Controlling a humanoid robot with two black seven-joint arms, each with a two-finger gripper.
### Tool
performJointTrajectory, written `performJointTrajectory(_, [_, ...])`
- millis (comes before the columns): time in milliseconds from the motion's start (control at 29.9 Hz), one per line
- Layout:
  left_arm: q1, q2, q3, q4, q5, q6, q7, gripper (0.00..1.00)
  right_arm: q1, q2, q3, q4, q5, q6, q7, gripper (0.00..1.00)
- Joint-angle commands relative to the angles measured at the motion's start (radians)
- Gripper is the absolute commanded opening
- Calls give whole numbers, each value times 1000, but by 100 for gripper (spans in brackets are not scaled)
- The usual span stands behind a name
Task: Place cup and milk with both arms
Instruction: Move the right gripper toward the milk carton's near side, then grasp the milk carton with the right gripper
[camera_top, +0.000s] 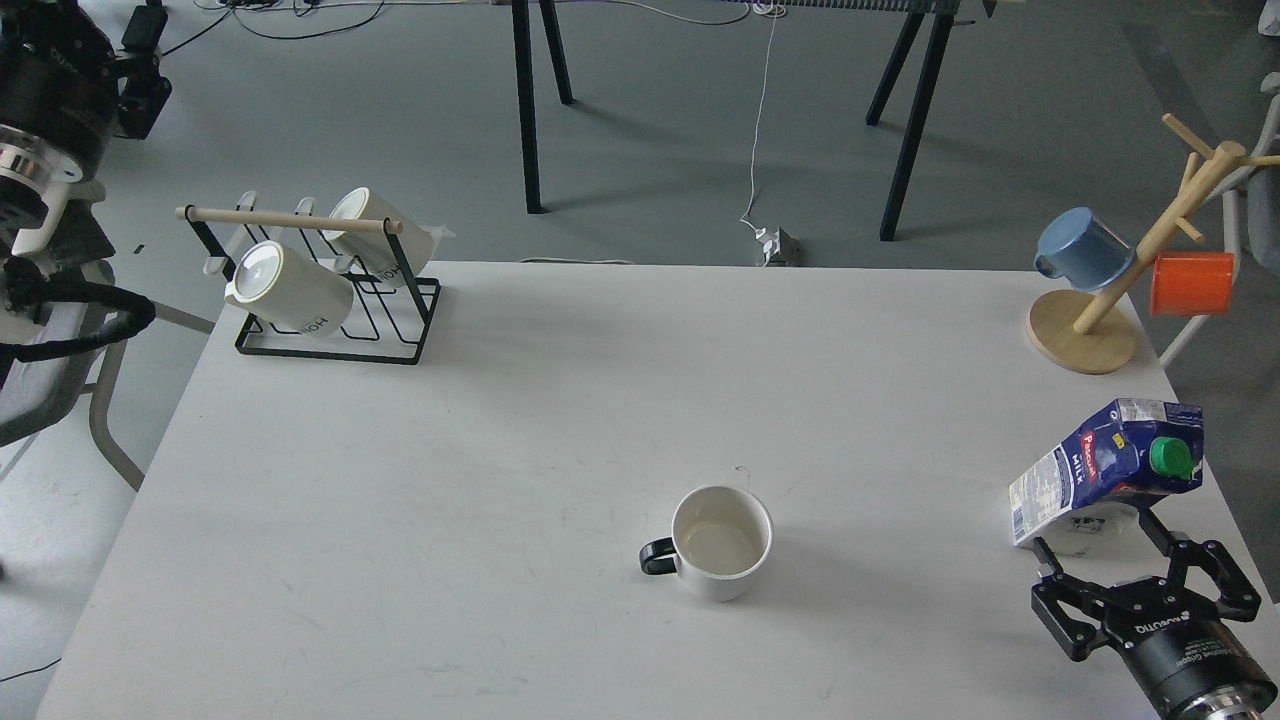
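A white cup (722, 543) with a black handle on its left stands upright on the white table (520, 440), front centre. A blue and white milk carton (1105, 475) with a green cap stands near the table's right edge. My right gripper (1095, 538) is open at the bottom right. Its fingertips are just in front of the carton, and I cannot tell if they touch it. My left arm is off the table at the top left. Its dark far end (138, 65) is too unclear to tell the fingers apart.
A black wire rack (330, 345) holding two white mugs stands at the back left. A wooden mug tree (1085, 335) with a blue cup and an orange cup stands at the back right. The table's right edge runs close by the carton.
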Motion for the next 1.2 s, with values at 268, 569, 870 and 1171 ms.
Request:
performJointTrajectory(268, [2, 7, 0, -1, -1, -1, 0, 100, -50, 12, 93, -26, 10, 0, 43, 100])
performJointTrajectory(569, [2, 7, 0, -1, -1, -1, 0, 100, -34, 25, 104, -29, 4, 0, 43, 100])
performJointTrajectory(870, [2, 7, 0, -1, -1, -1, 0, 100, 6, 59, 67, -32, 1, 0, 41, 100])
performJointTrajectory(1171, [2, 9, 0, -1, -1, -1, 0, 100, 19, 61, 67, -31, 1, 0, 43, 100])
